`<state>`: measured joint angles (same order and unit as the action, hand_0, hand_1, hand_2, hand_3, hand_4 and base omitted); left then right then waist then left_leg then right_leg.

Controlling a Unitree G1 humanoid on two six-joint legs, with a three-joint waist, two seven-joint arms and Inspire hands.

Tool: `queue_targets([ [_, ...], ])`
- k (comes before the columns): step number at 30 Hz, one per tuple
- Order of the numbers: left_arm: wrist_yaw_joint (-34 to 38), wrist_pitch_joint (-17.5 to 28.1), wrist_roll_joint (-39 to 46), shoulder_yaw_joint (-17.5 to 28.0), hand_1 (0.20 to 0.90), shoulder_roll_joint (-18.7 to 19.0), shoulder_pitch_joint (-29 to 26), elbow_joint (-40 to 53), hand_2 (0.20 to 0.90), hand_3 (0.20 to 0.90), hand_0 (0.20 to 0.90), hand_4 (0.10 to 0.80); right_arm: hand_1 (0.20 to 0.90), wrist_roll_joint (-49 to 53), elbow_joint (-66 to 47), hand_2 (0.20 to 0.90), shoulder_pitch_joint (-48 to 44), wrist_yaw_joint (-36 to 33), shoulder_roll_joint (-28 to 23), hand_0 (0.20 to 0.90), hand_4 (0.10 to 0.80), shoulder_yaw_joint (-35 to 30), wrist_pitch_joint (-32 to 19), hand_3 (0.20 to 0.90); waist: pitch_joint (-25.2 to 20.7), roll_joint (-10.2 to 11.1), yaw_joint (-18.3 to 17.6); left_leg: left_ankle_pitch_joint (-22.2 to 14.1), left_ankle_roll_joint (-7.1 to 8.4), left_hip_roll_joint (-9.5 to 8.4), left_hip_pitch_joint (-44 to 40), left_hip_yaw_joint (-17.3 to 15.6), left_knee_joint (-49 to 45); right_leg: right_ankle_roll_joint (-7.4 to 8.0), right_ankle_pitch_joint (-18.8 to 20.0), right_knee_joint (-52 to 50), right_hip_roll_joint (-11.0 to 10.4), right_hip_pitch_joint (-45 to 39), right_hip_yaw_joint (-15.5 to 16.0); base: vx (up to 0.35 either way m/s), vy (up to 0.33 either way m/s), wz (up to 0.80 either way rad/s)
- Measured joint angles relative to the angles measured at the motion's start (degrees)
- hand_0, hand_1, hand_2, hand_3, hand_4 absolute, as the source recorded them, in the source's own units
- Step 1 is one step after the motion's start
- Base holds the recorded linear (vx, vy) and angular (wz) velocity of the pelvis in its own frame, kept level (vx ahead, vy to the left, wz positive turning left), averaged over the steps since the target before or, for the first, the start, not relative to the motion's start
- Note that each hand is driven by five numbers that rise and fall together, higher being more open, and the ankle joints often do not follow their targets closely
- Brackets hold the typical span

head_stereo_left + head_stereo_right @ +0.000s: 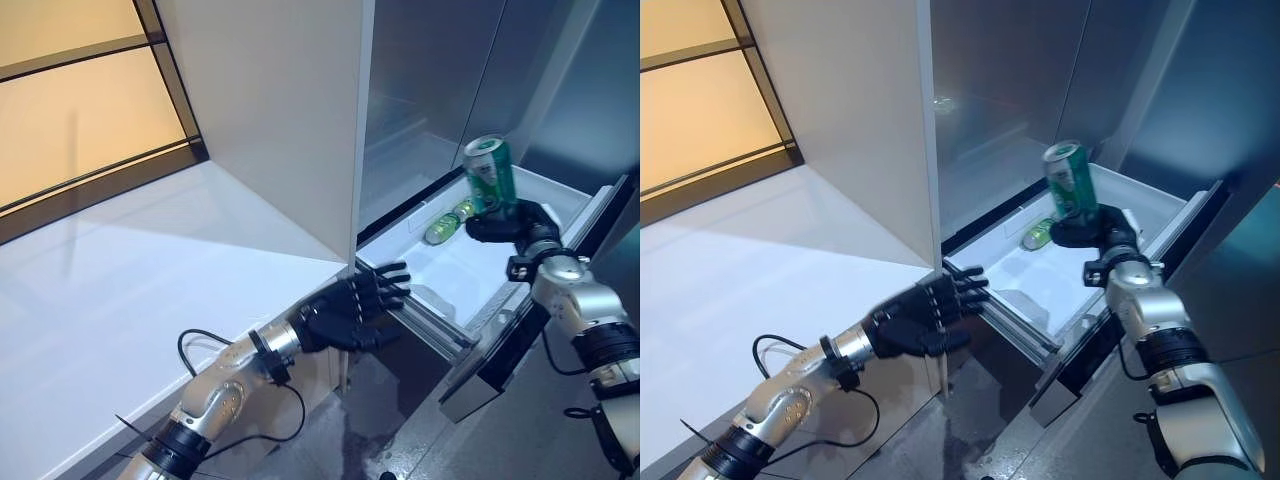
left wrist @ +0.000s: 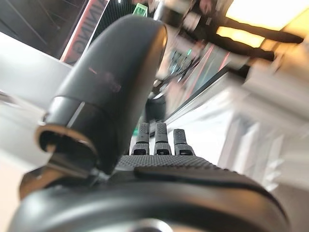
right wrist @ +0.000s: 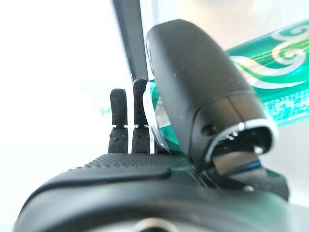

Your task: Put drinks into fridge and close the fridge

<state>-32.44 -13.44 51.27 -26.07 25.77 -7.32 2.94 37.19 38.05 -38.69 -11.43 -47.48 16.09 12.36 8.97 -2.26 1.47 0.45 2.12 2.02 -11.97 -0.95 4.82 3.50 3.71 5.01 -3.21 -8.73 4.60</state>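
My right hand (image 1: 512, 226) is shut on a green can (image 1: 489, 172) and holds it upright above the open white fridge drawer (image 1: 452, 275). In the right wrist view the can (image 3: 273, 60) sits between the thumb and the fingers (image 3: 126, 121). A green drink (image 1: 447, 223) lies on its side at the back of the drawer. My left hand (image 1: 352, 306) is open and empty, with its fingers spread by the drawer's near left corner and its metal rail (image 1: 435, 330). The left hand also shows in the left wrist view (image 2: 108, 96).
A tall white panel (image 1: 270, 110) stands left of the fridge, above a white surface (image 1: 120, 290). The fridge's closed grey doors rise behind the drawer. The drawer's dark front (image 1: 500, 350) juts toward me over the grey floor.
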Motion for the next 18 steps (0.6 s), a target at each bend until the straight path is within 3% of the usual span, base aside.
queue_targets([
  [6, -2.85, -7.3, 3.53, -4.74, 0.9, -1.34, 3.29, -2.32, 0.9, 0.9, 0.9, 0.8, 0.3, -4.84, 7.98, 0.3, -1.54, 0.95, -0.34, 0.3, 0.1, 0.06, -0.27, 0.2, 0.86, -1.17, 0.5, 0.33, 0.03, -0.11, 0.56, 1.62, -0.01, -0.01, -0.25, -0.13, -0.19, -0.26, 1.64, 0.05, -0.041, 0.15],
  [9, -3.05, -7.75, 2.85, -9.5, 0.9, -2.1, 3.33, -7.66, 0.9, 0.9, 0.9, 0.8, 0.3, -8.28, 12.21, 0.3, -1.64, 3.27, -0.28, 0.3, 0.1, 0.64, -0.25, 0.2, 0.98, -1.11, 1.58, 0.74, 0.07, -0.25, 1.33, 2.61, -0.03, -0.01, -0.33, -0.14, -0.38, -0.03, 2.85, -0.001, -0.046, 0.21],
  [14, -1.83, -1.75, -6.56, -13.85, 0.9, -2.02, 3.82, -20.59, 0.9, 0.9, 0.9, 0.8, 0.3, -13.43, 17.38, 0.3, -3.84, 7.77, 0.26, 0.3, 0.1, 0.95, -0.05, 0.2, 2.79, -0.99, 2.86, 1.43, 0.2, -0.43, 3.81, 3.33, -0.36, -0.05, -0.3, -0.15, -0.54, 1.88, 3.58, -0.045, -0.046, 0.11],
  [18, 3.57, 5.32, -13.81, -13.34, 0.9, -2.41, 3.45, -33.04, 0.9, 0.9, 0.9, 0.8, 0.3, -15.24, 18.37, 0.3, -5.13, 9.18, 0.32, 0.3, 0.1, 1.04, 0.74, 0.2, 5.81, -0.74, 2.95, 1.54, 0.38, -0.48, 6.93, 4.66, -1.98, -0.41, 0.26, -0.18, -0.47, 3.61, 4.56, -0.092, -0.061, 0.16],
])
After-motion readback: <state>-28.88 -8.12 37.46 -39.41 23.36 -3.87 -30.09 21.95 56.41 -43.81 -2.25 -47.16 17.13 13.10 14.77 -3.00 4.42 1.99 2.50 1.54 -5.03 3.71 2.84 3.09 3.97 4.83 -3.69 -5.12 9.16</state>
